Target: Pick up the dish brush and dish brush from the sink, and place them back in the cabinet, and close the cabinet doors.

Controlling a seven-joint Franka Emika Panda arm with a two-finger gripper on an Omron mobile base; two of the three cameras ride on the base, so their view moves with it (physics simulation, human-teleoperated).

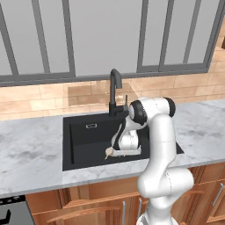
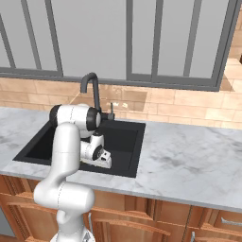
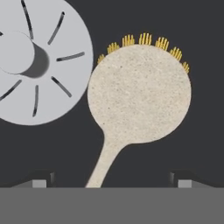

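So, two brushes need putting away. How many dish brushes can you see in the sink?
1. The dish brush lies on the floor of the sink, beside the drain. A second may be hidden behind the arm.

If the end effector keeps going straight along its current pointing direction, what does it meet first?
Most likely the dish brush lying on the sink floor: its handle runs between the open end effector fingertips. The drain sits off to the side. How far off the brush lies is unclear.
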